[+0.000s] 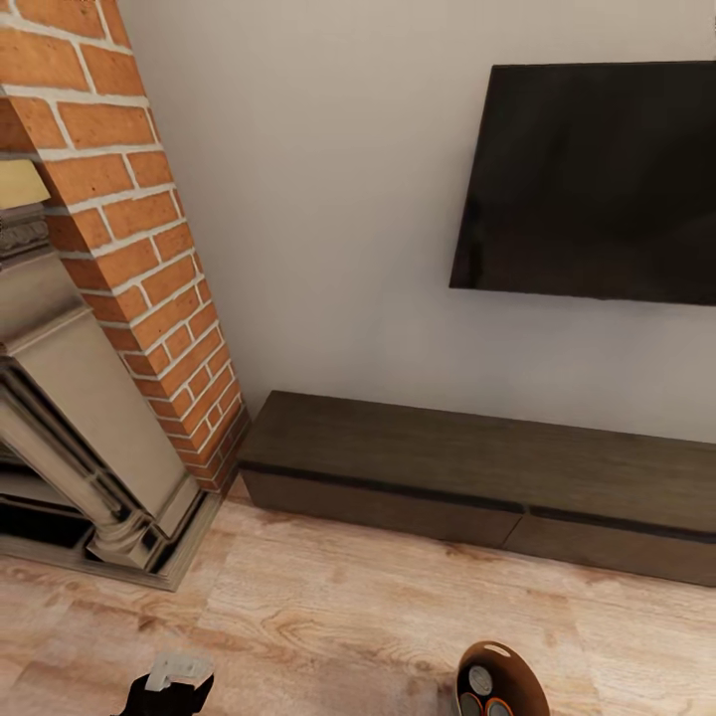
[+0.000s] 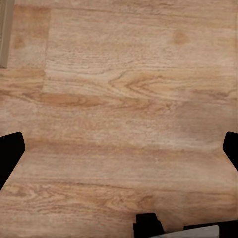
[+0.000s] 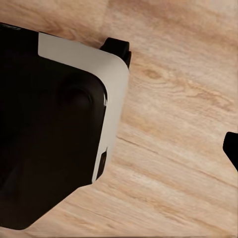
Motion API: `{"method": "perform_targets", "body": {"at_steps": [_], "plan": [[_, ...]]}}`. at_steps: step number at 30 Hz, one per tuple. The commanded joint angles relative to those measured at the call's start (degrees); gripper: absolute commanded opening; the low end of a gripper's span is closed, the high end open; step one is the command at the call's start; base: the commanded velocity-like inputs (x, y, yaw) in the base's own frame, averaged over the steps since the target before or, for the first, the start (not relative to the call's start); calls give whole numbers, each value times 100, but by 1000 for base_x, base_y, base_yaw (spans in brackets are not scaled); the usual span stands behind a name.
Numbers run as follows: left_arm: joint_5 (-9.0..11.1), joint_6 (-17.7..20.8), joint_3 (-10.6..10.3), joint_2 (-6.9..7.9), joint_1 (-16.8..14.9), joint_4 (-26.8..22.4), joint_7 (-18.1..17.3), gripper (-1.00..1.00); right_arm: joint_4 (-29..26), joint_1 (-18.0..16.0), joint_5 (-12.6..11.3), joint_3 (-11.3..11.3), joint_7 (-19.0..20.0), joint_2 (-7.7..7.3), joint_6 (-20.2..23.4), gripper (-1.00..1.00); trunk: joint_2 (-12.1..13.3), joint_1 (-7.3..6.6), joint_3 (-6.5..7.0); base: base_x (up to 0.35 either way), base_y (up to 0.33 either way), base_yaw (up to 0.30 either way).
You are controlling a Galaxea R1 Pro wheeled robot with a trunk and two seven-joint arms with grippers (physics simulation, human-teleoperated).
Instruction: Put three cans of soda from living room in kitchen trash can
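Bin at lower right of head view, cans inside it. Bin judged light, stiff, top-heavy; take by rim. Left pincer wide, empty. Right pincer: cannot tell.

My left arm hangs low in front of me, just its dark wrist and pale cap peeking in at the lower edge of my head view. My left gripper points straight down, its two dark fingers spread wide apart with nothing between them. From my right wrist I look down on my own base, a black block with a pale rounded edge, and one dark fingertip shows at the side.
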Motion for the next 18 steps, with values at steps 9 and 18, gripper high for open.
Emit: {"method": "perform_targets", "body": {"at_steps": [9, 18], "plan": [[3, -169, -9, 0, 0, 325, 0, 100, 620, 0, -378, 6, -320, 8, -665, 100, 362, -198, 162, 0, 0, 0], [7, -213, -11, 0, 0, 523, 0, 100, 945, 0, -457, 8, -356, 10, -942, 100, 723, -396, 324, 0, 0, 0]]}}
